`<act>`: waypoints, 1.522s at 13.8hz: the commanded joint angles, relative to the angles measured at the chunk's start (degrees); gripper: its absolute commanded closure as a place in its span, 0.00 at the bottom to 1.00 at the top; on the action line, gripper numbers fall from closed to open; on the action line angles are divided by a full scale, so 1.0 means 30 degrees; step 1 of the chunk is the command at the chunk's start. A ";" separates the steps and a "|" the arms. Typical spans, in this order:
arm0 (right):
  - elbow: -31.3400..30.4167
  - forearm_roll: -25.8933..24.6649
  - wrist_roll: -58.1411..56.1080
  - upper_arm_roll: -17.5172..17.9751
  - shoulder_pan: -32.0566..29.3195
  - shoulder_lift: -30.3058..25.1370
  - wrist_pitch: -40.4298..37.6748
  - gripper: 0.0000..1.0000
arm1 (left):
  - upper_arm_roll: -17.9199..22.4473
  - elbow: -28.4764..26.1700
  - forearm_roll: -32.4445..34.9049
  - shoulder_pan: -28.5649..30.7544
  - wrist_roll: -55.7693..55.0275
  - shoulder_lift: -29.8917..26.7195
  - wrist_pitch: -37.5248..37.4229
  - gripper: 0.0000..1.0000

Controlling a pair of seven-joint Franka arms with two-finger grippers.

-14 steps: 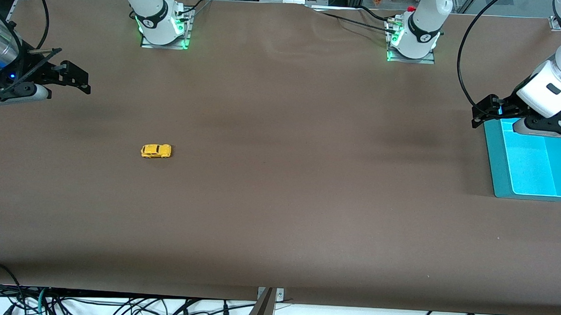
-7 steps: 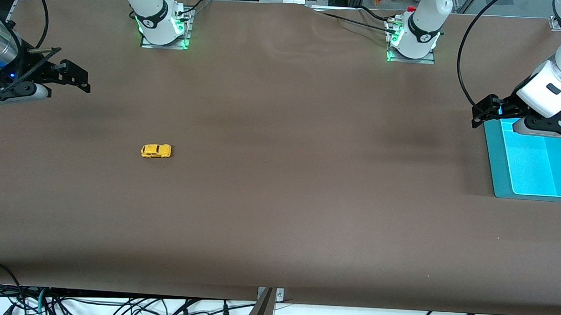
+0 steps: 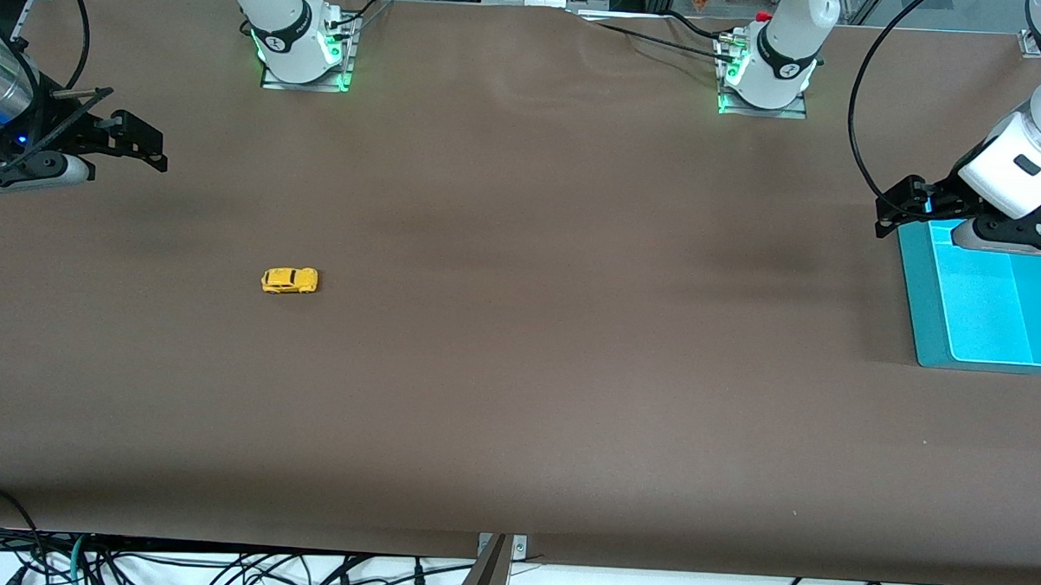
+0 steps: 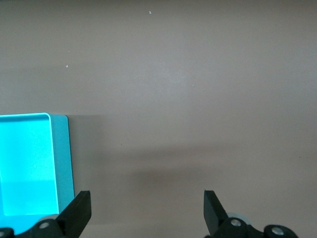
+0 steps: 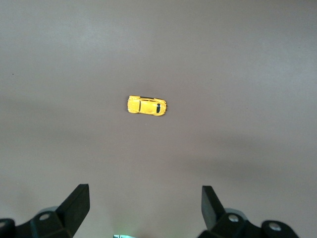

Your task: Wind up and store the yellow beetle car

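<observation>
The yellow beetle car (image 3: 290,280) sits on its wheels on the brown table toward the right arm's end, alone. It also shows in the right wrist view (image 5: 146,105). My right gripper (image 3: 145,145) hangs open and empty above the table's end, apart from the car; its jaws (image 5: 144,206) stand wide. My left gripper (image 3: 896,206) hangs open and empty at the corner of the teal tray (image 3: 915,289); its jaws (image 4: 147,208) stand wide over bare table beside the tray (image 4: 63,158).
The teal tray with a bright cyan inside lies at the left arm's end of the table. Both arm bases (image 3: 302,42) (image 3: 766,67) stand along the table's back edge. Cables hang under the front edge.
</observation>
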 commanded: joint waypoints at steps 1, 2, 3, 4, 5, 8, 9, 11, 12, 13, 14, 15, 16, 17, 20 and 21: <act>0.0426 0.0059 0.0036 0.0100 -0.0195 0.0145 -0.0327 0.00 | -0.0079 0.0477 -0.0181 0.0030 -0.0171 0.0127 -0.0278 0.00; 0.0397 0.0059 0.0037 0.0100 -0.0166 0.0145 -0.0268 0.00 | -0.0079 0.0477 -0.0181 0.0030 -0.0171 0.0127 -0.0307 0.00; 0.0338 0.0059 0.0066 0.0100 -0.0166 0.0174 -0.0268 0.00 | -0.0079 0.0477 -0.0181 0.0030 -0.0171 0.0127 -0.0307 0.00; 0.0338 0.0059 0.0037 0.0100 -0.0166 0.0233 -0.0181 0.00 | -0.0079 0.0477 -0.0181 0.0030 -0.0171 0.0127 -0.0278 0.00; 0.0280 0.0059 0.0037 0.0100 -0.0166 0.0233 -0.0122 0.00 | -0.0079 0.0477 -0.0181 0.0030 -0.0171 0.0127 -0.0278 0.00; -0.0098 0.0059 0.0008 0.0100 -0.0195 0.0204 0.0198 0.00 | -0.0079 0.0477 -0.0181 0.0030 -0.0171 0.0127 -0.0307 0.00; -0.0421 0.0059 -0.0109 0.0129 -0.0195 0.0146 0.0462 0.00 | -0.0079 0.0477 -0.0181 0.0030 -0.0171 0.0127 -0.0278 0.00; -0.0715 0.0059 -0.0314 0.0275 -0.0195 0.0524 0.0697 0.00 | -0.0079 0.0477 -0.0181 0.0030 -0.0171 0.0127 -0.0278 0.00; -0.1007 0.0059 -0.1185 0.0334 -0.0195 0.0613 0.0902 0.00 | -0.0079 0.0477 -0.0181 0.0001 -0.0171 0.0127 -0.0278 0.00; -0.1561 0.0059 -0.2238 0.0392 -0.0195 0.0701 0.1513 0.00 | -0.0079 0.0477 -0.0181 0.0001 -0.0171 0.0127 -0.0278 0.00; -0.2379 0.0059 -0.3002 0.0567 -0.0195 0.0789 0.2302 0.00 | -0.0079 0.0477 -0.0181 0.0001 -0.0171 0.0127 -0.0307 0.00; -0.3257 0.0088 -0.4025 0.0598 -0.0195 0.0819 0.3151 0.00 | -0.0079 0.0477 -0.0181 0.0001 -0.0171 0.0127 -0.0278 0.00; -0.4136 0.0059 -0.5196 0.0656 -0.0195 0.0819 0.4407 0.00 | -0.0079 0.0477 -0.0181 0.0001 -0.0171 0.0127 -0.0278 0.00; -0.4986 0.0088 -0.6715 0.0802 -0.0195 0.0935 0.5667 0.00 | -0.0079 0.0477 -0.0181 0.0001 -0.0171 0.0098 -0.0307 0.00; -0.6777 0.0059 -1.1985 0.0920 -0.0195 0.1899 0.8309 0.00 | -0.0079 0.0477 -0.0181 0.0001 -0.0171 0.0127 -0.0278 0.00; -0.7071 0.0030 -1.4034 0.0949 -0.0195 0.2338 0.9070 0.00 | -0.0079 0.0477 -0.0181 0.0001 -0.0171 0.0127 -0.0278 0.00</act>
